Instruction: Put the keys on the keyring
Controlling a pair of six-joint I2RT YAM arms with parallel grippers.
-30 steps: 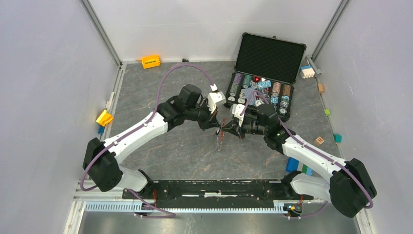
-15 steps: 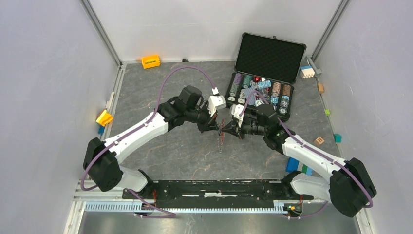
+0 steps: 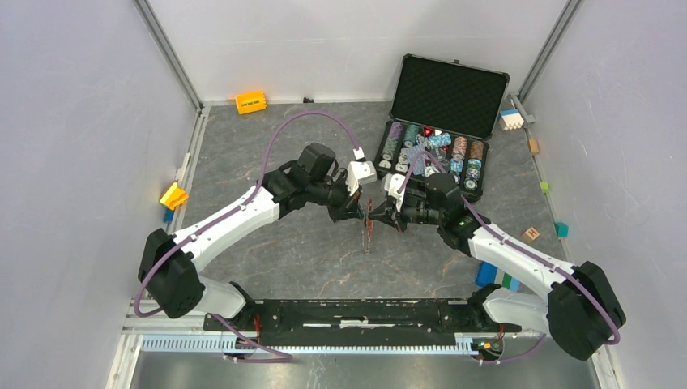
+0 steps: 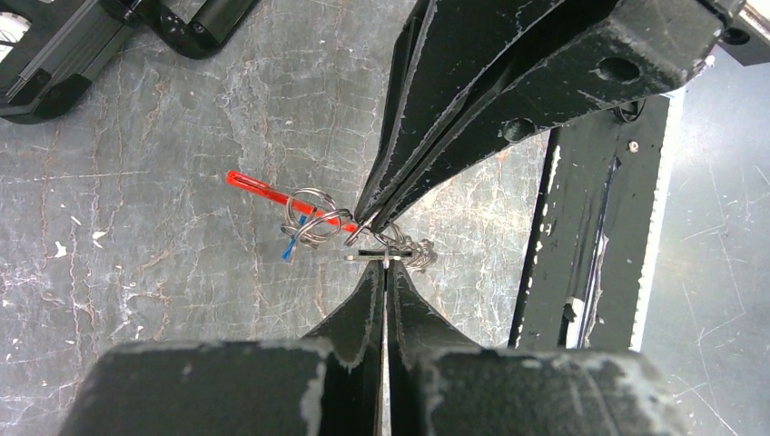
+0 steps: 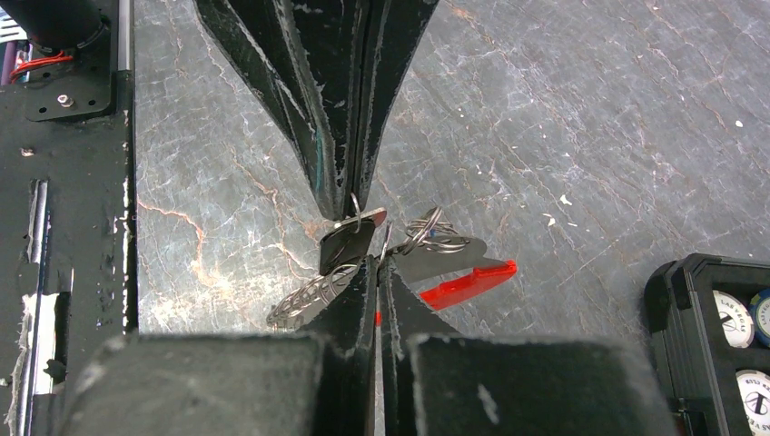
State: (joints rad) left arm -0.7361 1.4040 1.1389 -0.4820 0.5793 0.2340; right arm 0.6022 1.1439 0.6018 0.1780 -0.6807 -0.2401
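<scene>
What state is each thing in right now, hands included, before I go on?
left hand, shut on one of the keys.
right hand, shut on the keyring, tip to tip with the left hand.
keys, in the air; whether threaded on, cannot tell.
keyring, lifted, hanging between both hands.
chip case, lid open.

Lab robot cell: white panel walls (image 3: 73,121), aluminium frame posts (image 3: 166,53), grey tabletop (image 3: 308,251).
</scene>
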